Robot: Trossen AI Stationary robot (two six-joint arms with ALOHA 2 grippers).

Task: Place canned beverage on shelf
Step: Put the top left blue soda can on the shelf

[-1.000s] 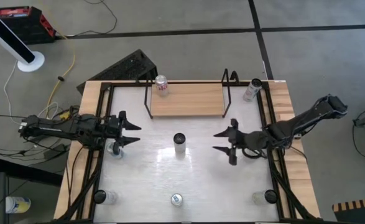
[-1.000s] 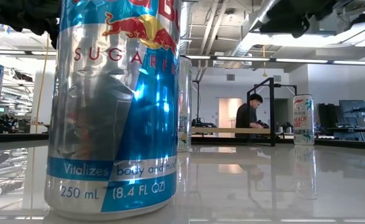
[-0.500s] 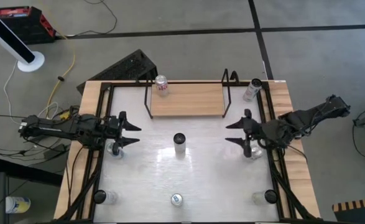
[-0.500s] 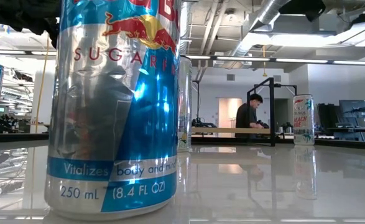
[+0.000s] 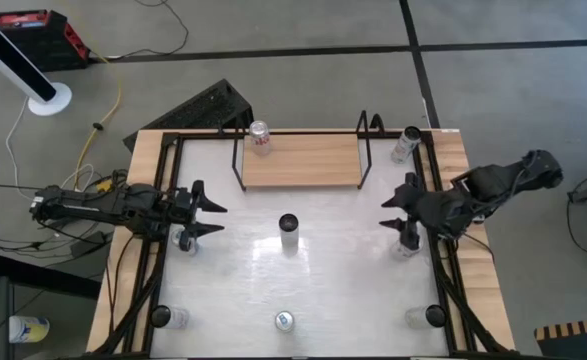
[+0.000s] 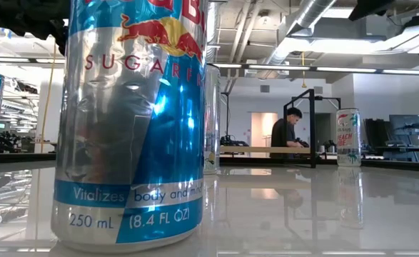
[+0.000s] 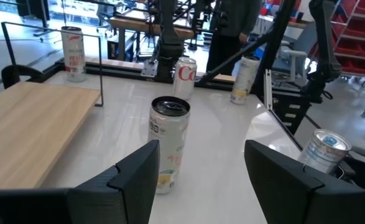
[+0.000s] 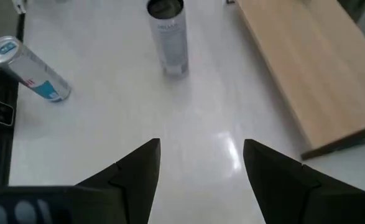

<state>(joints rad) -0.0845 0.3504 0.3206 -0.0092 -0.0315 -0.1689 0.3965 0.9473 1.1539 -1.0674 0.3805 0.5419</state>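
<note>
step: approach, no can is held | left claw (image 5: 216, 217) and right claw (image 5: 391, 212) are seen apart, empty | centre can (image 5: 289, 229) is standing on worktop (image 5: 343, 290), near shelf (image 5: 303, 162) | next: a claw is to be lowered around can.

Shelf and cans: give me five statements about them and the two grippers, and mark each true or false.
1. One can stands on the shelf, at its left end. True.
2. The right gripper is shut on a can. False: its fingers are open and hold nothing.
3. A can stands upright in the middle of the table, in front of the shelf. True.
4. The left gripper hangs over the shelf. False: it is near the table's left edge, open, clear of the shelf.
5. The shelf board is full of cans. False: apart from that one can, the board is bare.
</note>
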